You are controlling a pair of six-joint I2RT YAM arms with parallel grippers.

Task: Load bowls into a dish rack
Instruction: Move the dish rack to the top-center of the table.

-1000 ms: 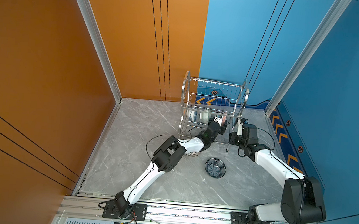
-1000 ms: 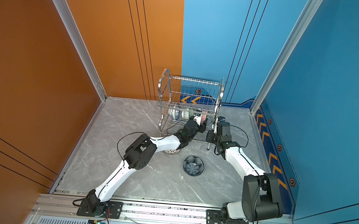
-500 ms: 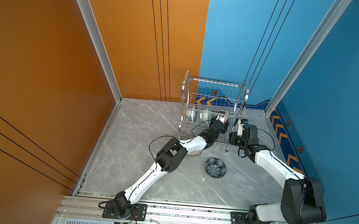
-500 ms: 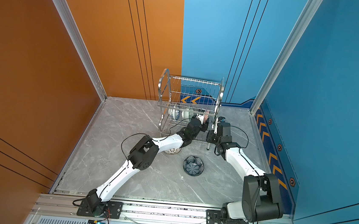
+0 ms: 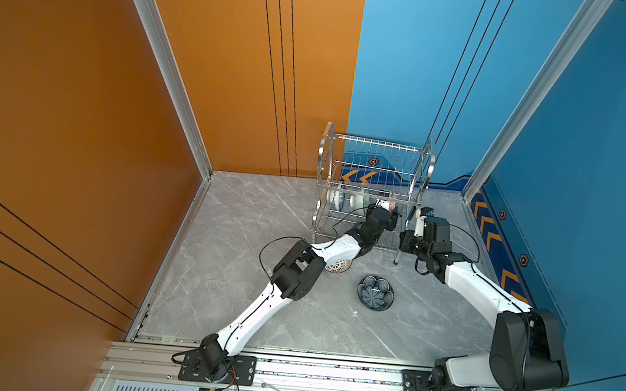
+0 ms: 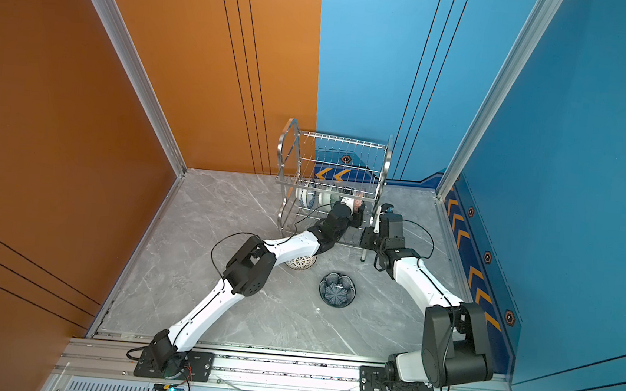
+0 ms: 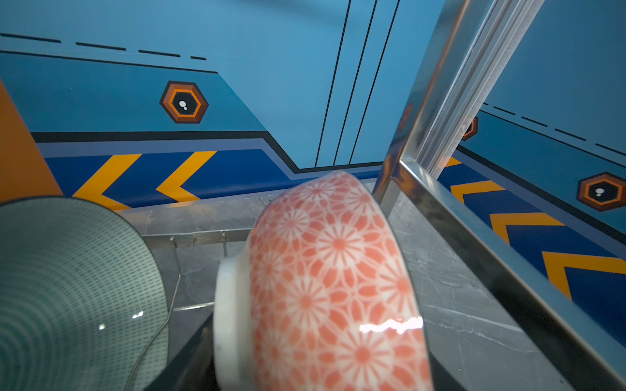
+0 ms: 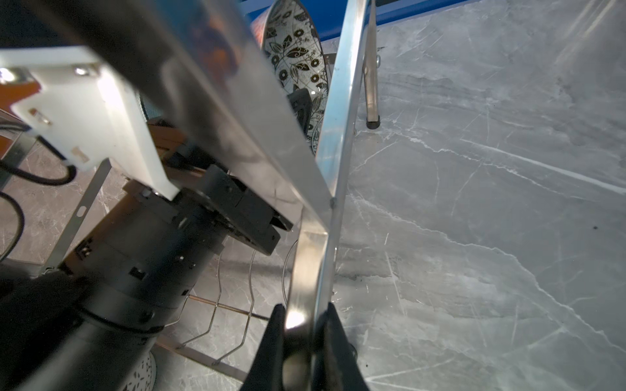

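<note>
The dish rack stands at the back wall. My left gripper reaches into its lower tier, shut on the leaf-patterned bowl with a reddish outside, which it holds on edge. Beside it in the rack stand the mint green bowl and the blue-floral bowl. My right gripper is shut on the rack's front right leg. The navy bowl and the white lattice bowl, half under my left arm, sit on the floor.
Grey marble floor lies between orange walls on the left and blue walls at the back and right. The rack's side frame runs close beside the held bowl. A metal rail carries both arm bases along the front edge.
My left gripper has pushed a little deeper into the rack's lower tier with the bowl. The right arm has stayed still on the rack's leg.
</note>
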